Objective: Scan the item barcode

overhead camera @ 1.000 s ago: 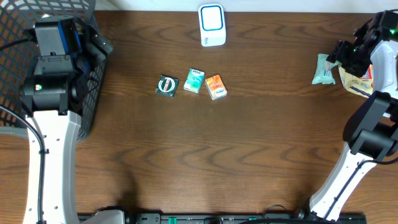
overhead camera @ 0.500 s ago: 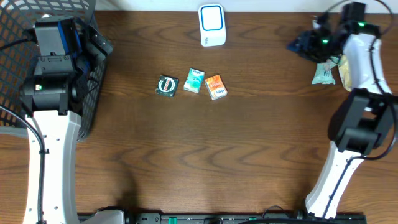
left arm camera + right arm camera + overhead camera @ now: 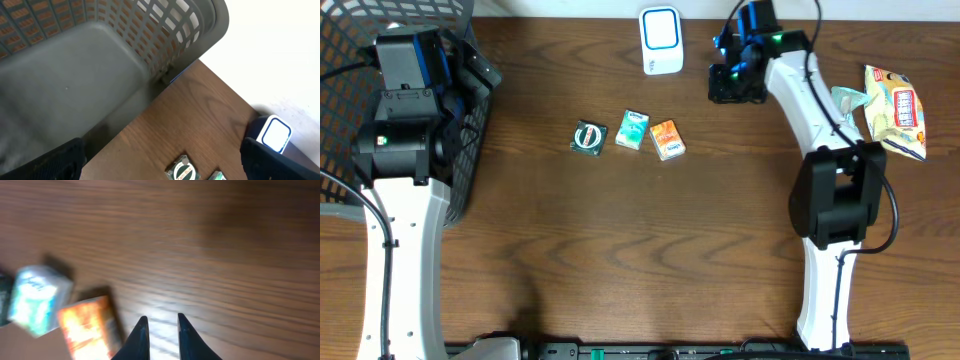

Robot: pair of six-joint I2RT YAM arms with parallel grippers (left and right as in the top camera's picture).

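Three small boxes lie in a row mid-table: a dark green one point(image 3: 588, 137), a teal one point(image 3: 633, 130) and an orange one point(image 3: 667, 139). The white scanner point(image 3: 661, 40) with a blue-rimmed face stands at the back edge. My right gripper point(image 3: 730, 85) hovers just right of the scanner, above bare wood. In the right wrist view its jaws point(image 3: 161, 320) stand a narrow gap apart with nothing between them; the orange box point(image 3: 90, 327) and teal box point(image 3: 37, 300) lie blurred to the left. My left gripper point(image 3: 162, 165) hangs wide open and empty over the basket's edge.
A dark mesh basket point(image 3: 350, 60) fills the back left corner under the left arm. At the far right lie a yellow snack bag point(image 3: 894, 110) and a pale teal packet point(image 3: 847, 103), partly behind the right arm.
My right arm has swung from the table's far right edge leftward to beside the scanner, and its jaws have narrowed. The left arm has not moved.
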